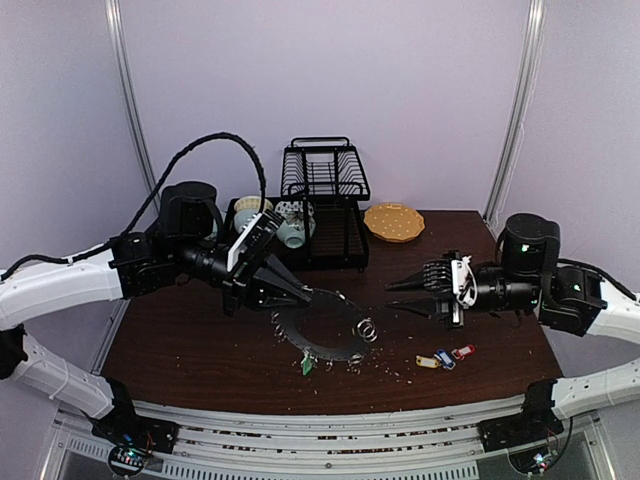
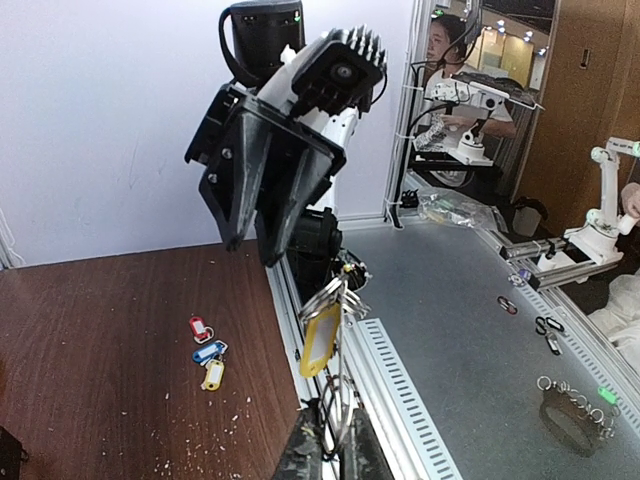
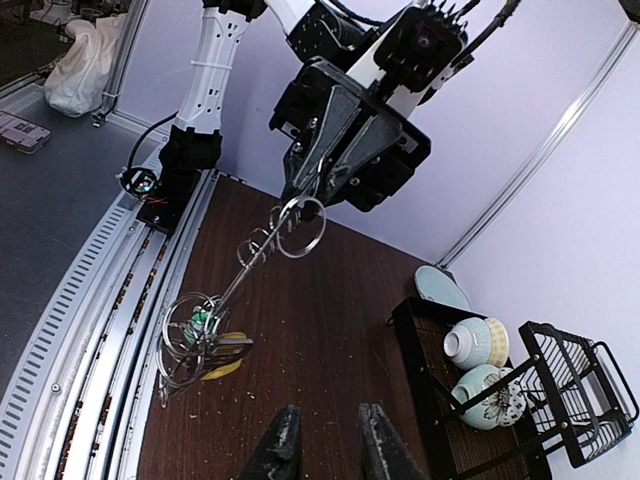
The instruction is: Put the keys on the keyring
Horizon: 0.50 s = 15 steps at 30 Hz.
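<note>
Keyring [image 1: 320,345] looks stiff, light; rim clenched by left gripper [image 1: 305,295]. Right gripper [image 1: 392,296] released; keys [image 1: 445,357] at its 5 o'clock, pinch plastic tags [image 1: 428,362].

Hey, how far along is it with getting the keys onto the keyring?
Partly done: a green-tagged key and a yellow-tagged key look hung on the keyring. In hand: the left gripper clamps the keyring; the right gripper is open, empty. Left: the red key, blue key and another yellow key lie on the table.

Keyring [image 1: 322,335] tilted, keys [image 1: 443,358] (three) on table [image 1: 185,340]
</note>
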Available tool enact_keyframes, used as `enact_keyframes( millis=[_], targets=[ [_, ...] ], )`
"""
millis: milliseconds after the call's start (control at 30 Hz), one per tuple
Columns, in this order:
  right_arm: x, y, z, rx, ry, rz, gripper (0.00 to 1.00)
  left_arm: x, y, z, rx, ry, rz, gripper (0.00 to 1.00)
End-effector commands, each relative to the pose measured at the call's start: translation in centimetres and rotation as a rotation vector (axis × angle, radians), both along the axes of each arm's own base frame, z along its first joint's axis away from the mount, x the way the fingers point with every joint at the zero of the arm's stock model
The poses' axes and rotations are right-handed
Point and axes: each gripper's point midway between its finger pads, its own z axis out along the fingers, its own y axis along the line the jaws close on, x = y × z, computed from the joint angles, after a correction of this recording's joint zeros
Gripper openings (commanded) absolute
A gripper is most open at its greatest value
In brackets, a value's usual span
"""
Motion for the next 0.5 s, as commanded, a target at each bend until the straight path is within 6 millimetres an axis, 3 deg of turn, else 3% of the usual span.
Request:
enact_keyframes(
  millis=[0,167,467],
  targets=[
    [0.2,-1.0,0.5,0.000,0.008,-0.043,0.22,-0.5,0.2,2.0,-0.080,-0.049,-0.015,0.00],
    [-0.2,-0.6,-0.3,-0.015,0.016,-0.004,0.25,-1.2,0.5,2.1,-0.091,-0.059,-0.059,0.00],
    [-3.1,1.0,-1.7,-0.043,0.089,0.172,0.34,-0.8,0.2,1.9,-0.064,-0.055,-0.049,0.00]
  ],
)
